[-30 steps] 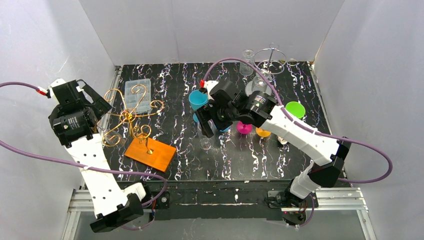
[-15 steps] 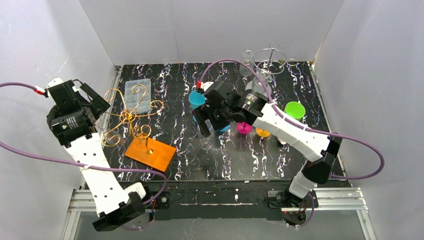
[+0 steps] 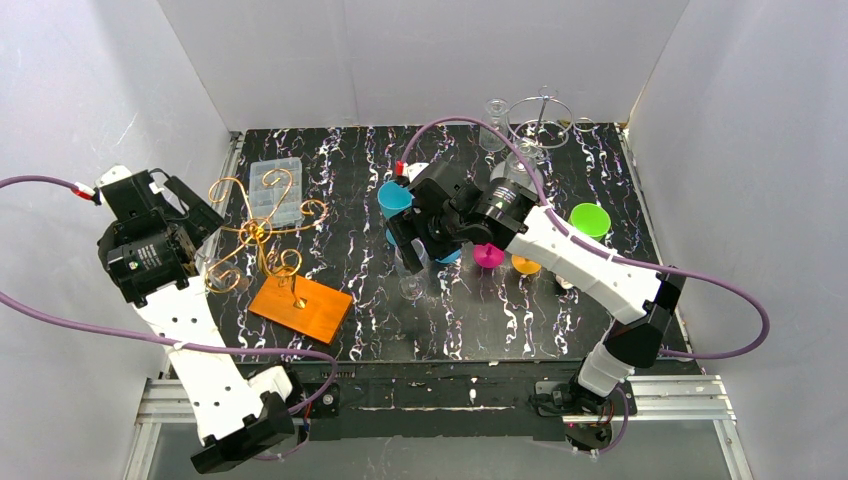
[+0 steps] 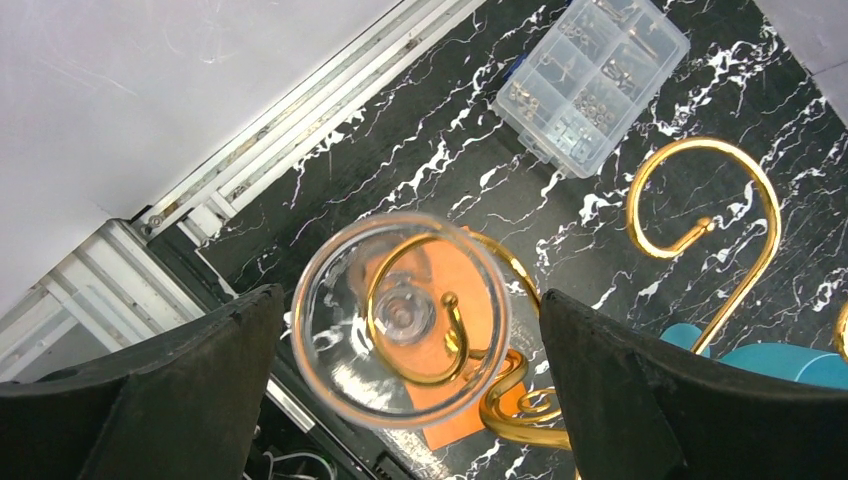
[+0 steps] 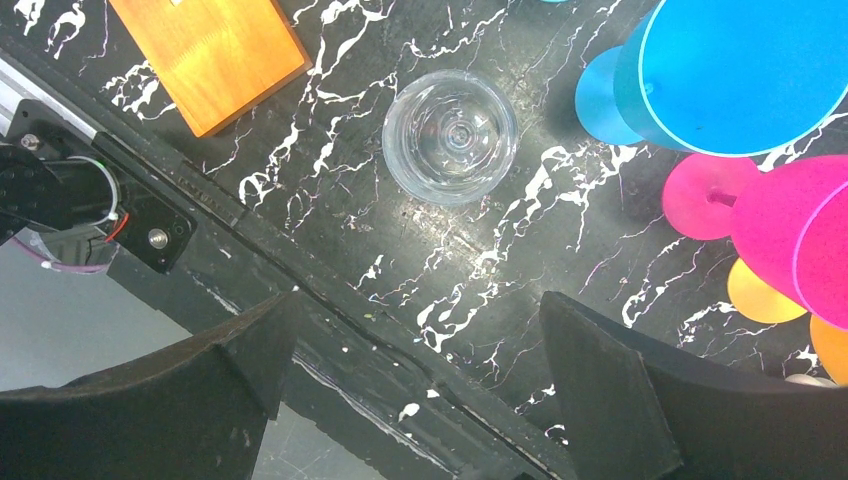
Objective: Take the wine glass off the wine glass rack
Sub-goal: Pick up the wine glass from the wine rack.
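A clear wine glass [image 4: 400, 318] hangs upside down on a hook of the gold wire rack [image 4: 700, 150], seen foot-on in the left wrist view. My left gripper [image 4: 408, 300] is open, one finger on each side of the glass, not touching it. In the top view the left gripper [image 3: 195, 215] is at the left side of the rack [image 3: 255, 235], which stands on an orange base [image 3: 300, 307]. My right gripper [image 3: 415, 245] is open and empty, above a second clear glass [image 5: 450, 137] standing upright on the table.
A clear parts box [image 3: 275, 190] lies behind the rack. Blue [image 3: 397, 197], pink [image 3: 488, 255], orange [image 3: 526, 265] and green [image 3: 590, 218] plastic glasses stand around the right arm. A chrome glass stand [image 3: 540, 110] is at the back right. The table's front edge [image 5: 300, 290] is below the right gripper.
The right arm has shifted a little to the left and then held still. The left arm has moved slightly forward beside the rack. Both grippers stay open.
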You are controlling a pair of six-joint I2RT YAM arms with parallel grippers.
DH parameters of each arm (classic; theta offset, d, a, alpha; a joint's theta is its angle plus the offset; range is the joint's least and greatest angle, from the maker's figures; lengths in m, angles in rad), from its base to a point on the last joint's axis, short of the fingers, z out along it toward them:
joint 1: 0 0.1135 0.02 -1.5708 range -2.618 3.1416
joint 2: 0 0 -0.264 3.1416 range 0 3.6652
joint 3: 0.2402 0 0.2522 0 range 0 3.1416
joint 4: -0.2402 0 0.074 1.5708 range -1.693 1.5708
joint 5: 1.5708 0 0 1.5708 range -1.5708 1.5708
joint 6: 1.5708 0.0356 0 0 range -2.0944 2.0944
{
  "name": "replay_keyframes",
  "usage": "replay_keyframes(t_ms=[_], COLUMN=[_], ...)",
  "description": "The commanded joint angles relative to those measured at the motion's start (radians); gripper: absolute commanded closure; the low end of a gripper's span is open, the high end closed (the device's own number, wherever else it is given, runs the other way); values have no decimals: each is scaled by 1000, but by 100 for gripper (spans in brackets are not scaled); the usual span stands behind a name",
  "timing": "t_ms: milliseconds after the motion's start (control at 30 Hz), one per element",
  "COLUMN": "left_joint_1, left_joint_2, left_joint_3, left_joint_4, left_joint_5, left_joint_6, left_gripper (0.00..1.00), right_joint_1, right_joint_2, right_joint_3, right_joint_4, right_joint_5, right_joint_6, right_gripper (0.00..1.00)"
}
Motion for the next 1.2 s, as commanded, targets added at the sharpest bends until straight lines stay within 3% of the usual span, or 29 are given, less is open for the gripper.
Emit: replay_keyframes(t_ms=[0,233,800,1167], left_joint_1=[7,7,7,7], left_joint_2=[-9,-1,-12,-19], left_joint_3=[-25,-25,32,36], left_joint_4=[-7,2,-19,-46], left_joint_5=[-10,-13,-27,-27], left_joint_6=[10,9,25,21], left_gripper=[2,2,20,10], right_joint_1=[-2,-2,-2,-2], right_joint_2=[-28,-34,-30,-40], right_joint_3=[7,-8,-5,-17], right_joint_4=[9,13,9,6], right_joint_5=[17,20,28,28], right_joint_6=[4,7,6,1], right_gripper=[2,2,2,2])
